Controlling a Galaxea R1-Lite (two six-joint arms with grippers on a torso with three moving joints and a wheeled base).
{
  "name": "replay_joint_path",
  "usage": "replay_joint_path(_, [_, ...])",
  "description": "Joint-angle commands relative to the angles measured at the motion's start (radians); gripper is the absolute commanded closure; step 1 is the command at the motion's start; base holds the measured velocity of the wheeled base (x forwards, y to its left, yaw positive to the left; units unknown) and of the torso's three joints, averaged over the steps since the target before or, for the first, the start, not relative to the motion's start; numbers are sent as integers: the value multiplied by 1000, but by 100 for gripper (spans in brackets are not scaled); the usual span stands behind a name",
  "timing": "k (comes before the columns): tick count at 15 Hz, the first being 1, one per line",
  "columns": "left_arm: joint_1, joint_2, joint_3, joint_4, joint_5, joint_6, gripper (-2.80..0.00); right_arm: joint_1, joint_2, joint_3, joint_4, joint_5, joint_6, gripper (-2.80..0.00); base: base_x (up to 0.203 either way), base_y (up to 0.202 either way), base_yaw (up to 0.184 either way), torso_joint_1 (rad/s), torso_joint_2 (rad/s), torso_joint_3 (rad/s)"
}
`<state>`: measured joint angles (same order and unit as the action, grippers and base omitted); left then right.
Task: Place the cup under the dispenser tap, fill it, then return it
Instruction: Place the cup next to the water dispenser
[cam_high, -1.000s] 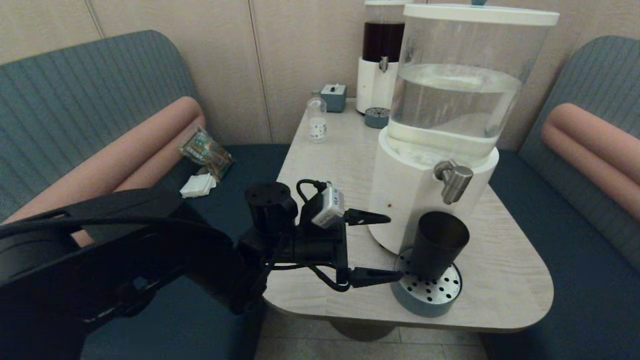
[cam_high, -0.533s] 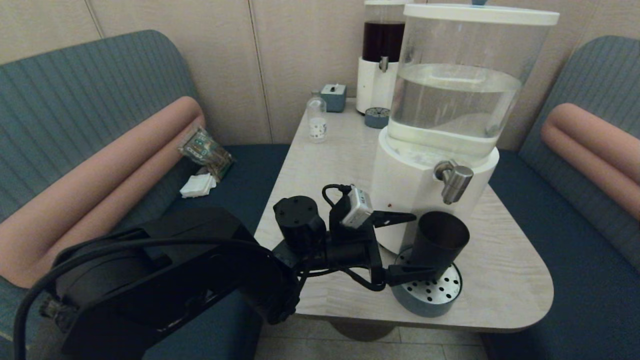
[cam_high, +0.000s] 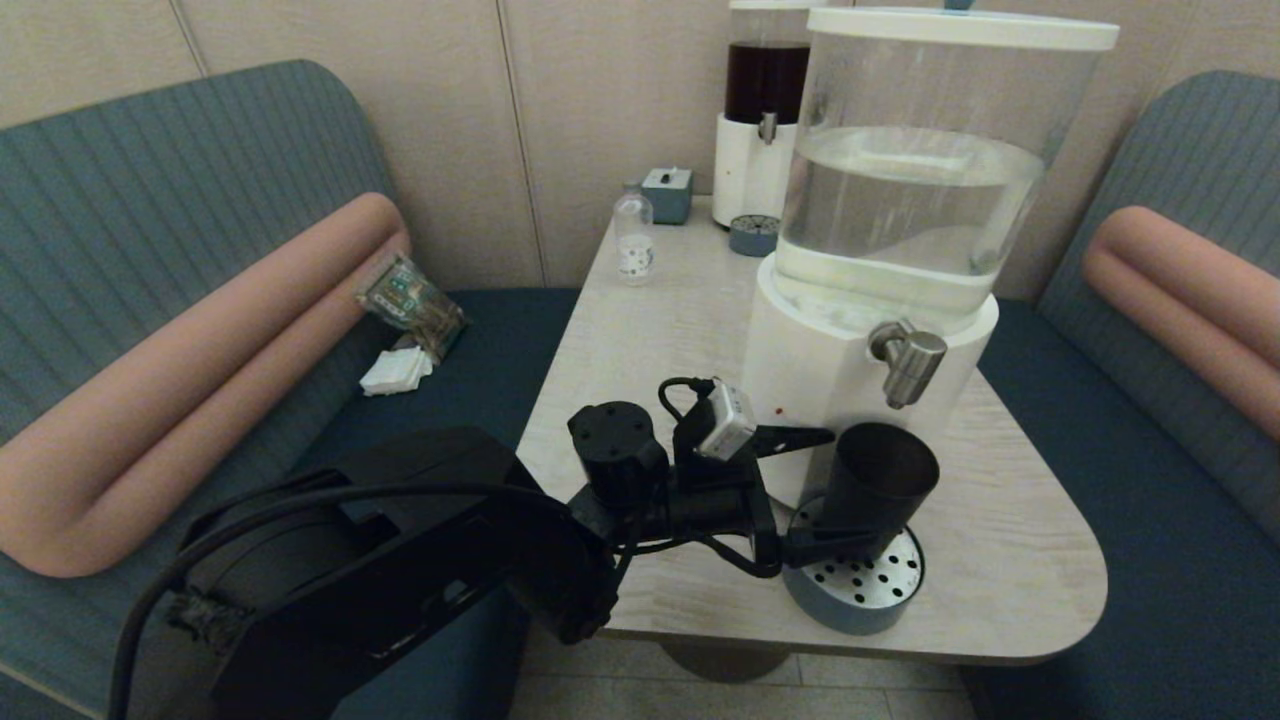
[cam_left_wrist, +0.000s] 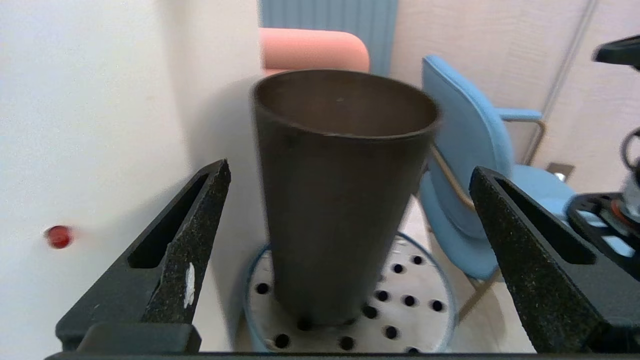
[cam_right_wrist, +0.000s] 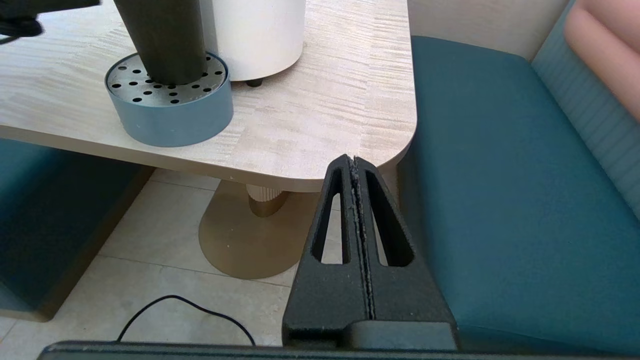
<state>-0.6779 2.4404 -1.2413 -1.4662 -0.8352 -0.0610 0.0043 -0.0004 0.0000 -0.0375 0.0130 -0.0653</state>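
Observation:
The dark cup (cam_high: 878, 488) stands upright on the round perforated drip tray (cam_high: 880, 600), right below the steel dispenser tap (cam_high: 908, 360) of the big white-based dispenser (cam_high: 830, 400). My left gripper (cam_high: 845, 490) is open at the cup's left side, one finger behind it by the dispenser base and one in front. In the left wrist view the cup (cam_left_wrist: 340, 200) sits between the two fingers (cam_left_wrist: 185, 250) with gaps on both sides. My right gripper (cam_right_wrist: 354, 162) is shut, low off the table's near right corner, out of the head view.
A second dispenser (cam_high: 765, 110) with dark liquid stands at the table's (cam_high: 1000, 520) far end, with a small clear bottle (cam_high: 633, 240) and a small grey box (cam_high: 667, 194) nearby. Benches flank the table; a snack bag (cam_high: 410, 298) and napkins (cam_high: 395, 371) lie on the left one.
My left arm has moved right toward the cup, bringing its open fingers around the cup's sides. The cup has not moved.

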Motion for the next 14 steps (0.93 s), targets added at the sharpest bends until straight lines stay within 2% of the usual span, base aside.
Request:
replay_joint_path(1, [-1, 25, -30, -7, -3, -3, -280, 0, -1, 14, -1, 1, -1, 0, 0, 0, 0, 0, 0, 0])
replay_joint_path(3, [-2, 45, -62, -6, 5, -3, -280, 0, -1, 14, -1, 1, -1, 0, 0, 0, 0, 0, 0, 0])
replay_joint_path(5, [-7, 52, -85, -9, 51, -3, -280, 0, -1, 14, -1, 1, -1, 0, 0, 0, 0, 0, 0, 0])
replay_joint_path(11, [-21, 62, -88, -5, 75, -8, -280, 0, -1, 14, -1, 1, -1, 0, 0, 0, 0, 0, 0, 0])
replay_joint_path(12, [-22, 68, -92, -11, 96, -6, 0, 0, -1, 14, -1, 1, -1, 0, 0, 0, 0, 0, 0, 0])
replay_joint_path(14, [-26, 78, -128, -11, 111, -8, 0, 0, -1, 14, -1, 1, -1, 0, 0, 0, 0, 0, 0, 0])
